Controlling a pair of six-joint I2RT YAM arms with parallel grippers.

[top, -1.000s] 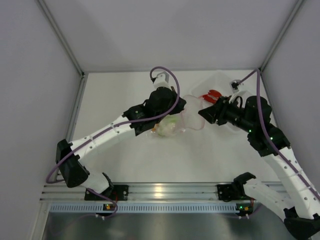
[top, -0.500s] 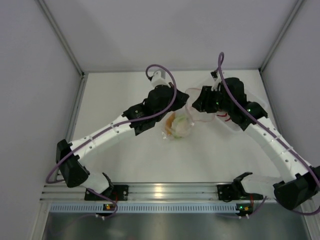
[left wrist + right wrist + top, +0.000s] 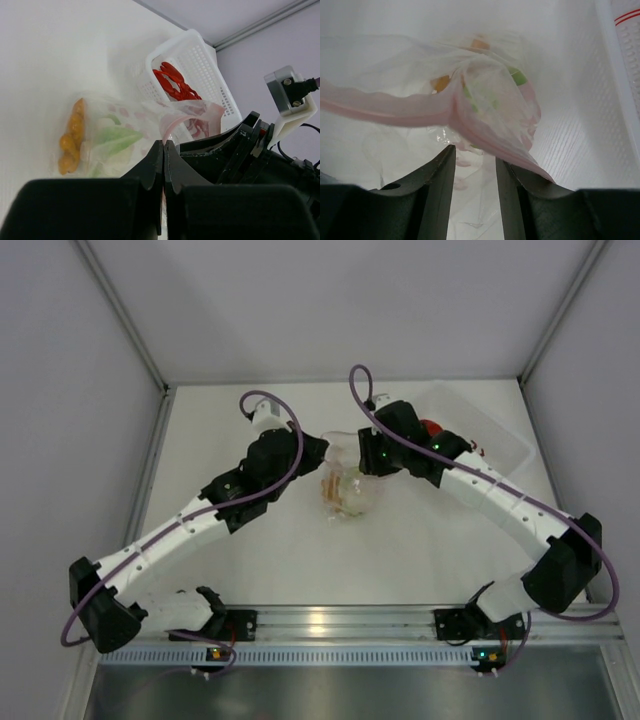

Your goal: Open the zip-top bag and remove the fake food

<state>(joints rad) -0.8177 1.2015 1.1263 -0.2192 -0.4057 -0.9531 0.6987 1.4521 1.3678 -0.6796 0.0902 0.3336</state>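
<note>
The zip-top bag (image 3: 347, 490) lies mid-table with its pink zip strip (image 3: 175, 125) raised. Inside it are an orange ridged piece (image 3: 70, 137) and a green-and-white leafy piece (image 3: 113, 140). My left gripper (image 3: 321, 448) is shut on the bag's top edge, as the left wrist view (image 3: 163, 144) shows. My right gripper (image 3: 363, 461) is at the bag's mouth from the other side. In the right wrist view (image 3: 475, 156) its jaws stand apart, with the pink strip (image 3: 415, 111) draped just ahead of them and clear film between them. The red lobster (image 3: 173, 82) lies in the basket.
A white perforated basket (image 3: 497, 435) stands at the back right, close behind the right arm; it also shows in the left wrist view (image 3: 202, 62). Grey walls enclose the table on three sides. The arm rail runs along the near edge.
The right arm has swung left from the basket to the bag's mouth. The left arm has shifted left, still holding the bag, which has moved slightly with it.
</note>
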